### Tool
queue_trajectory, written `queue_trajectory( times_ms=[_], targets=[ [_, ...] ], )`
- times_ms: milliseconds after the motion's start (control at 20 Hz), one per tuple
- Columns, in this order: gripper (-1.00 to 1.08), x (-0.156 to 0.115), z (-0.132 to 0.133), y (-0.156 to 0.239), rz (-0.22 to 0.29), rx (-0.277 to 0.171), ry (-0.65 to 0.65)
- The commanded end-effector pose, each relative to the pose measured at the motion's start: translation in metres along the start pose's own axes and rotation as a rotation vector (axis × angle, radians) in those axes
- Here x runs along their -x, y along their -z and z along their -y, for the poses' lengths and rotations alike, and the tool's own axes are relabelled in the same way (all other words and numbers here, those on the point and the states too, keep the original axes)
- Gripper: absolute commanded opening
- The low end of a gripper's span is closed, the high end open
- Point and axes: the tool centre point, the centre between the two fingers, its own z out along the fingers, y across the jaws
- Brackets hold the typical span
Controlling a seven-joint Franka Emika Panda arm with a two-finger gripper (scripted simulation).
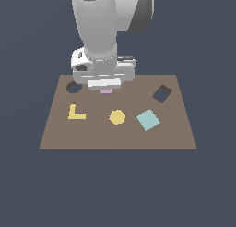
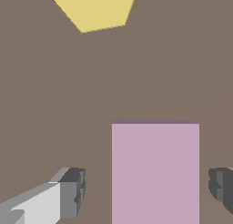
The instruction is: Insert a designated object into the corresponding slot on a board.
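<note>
Simulated workspace: flat brown board (image 1: 118, 138) on featureless dark-blue ground.

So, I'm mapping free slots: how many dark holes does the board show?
2: a round hole near the far corner on the exterior view's left, a tilted square slot on its right. The arm may hide more.

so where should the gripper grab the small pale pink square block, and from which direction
Probably from straight above, pinching two opposite flat sides of the small pale pink square block. It lies flat on the brown rectangular board, so only its vertical faces offer parallel surfaces. In the wrist view the gripper already straddles it, a finger on either side with gaps remaining, so the jaws look open.
</note>
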Motion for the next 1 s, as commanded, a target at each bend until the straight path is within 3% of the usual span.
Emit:
queue_trajectory(
  times_ms=[0,50,950],
  targets=[
    [1.0,-0.0002,0.0,-0.0028,-0.001,0.0,0.0],
    [-1.0,-0.0002,0.0,-0.0028,-0.001,0.0,0.0],
    [-1.0,-0.0048,0.0006,-0.002,-0.001,0.001,0.042]
  ],
)
